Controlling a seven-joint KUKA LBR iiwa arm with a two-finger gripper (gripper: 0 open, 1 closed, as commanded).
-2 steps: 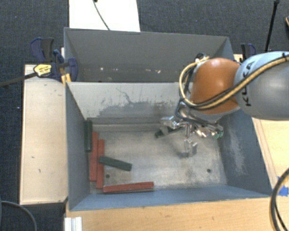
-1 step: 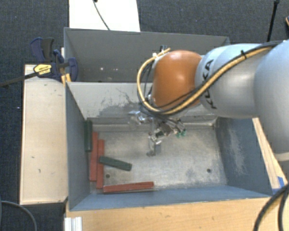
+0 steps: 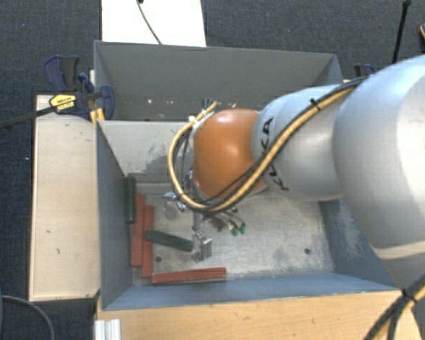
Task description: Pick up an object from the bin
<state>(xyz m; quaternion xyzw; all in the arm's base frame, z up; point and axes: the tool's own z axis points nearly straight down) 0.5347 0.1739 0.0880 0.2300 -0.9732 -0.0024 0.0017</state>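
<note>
My gripper (image 3: 201, 245) hangs below the orange wrist cover, low over the bin's floor in the left half. A dark green flat stick (image 3: 167, 239) lies just to its left, one end reaching up to the gripper. A red-brown bar (image 3: 190, 275) lies along the near wall, just below the gripper. Nothing shows held in the gripper.
Two more red-brown bars (image 3: 139, 231) lie along the left wall, with a dark grey-green bar (image 3: 129, 199) above them. A small green piece (image 3: 236, 227) sits right of the gripper. The arm covers the bin's upper right part.
</note>
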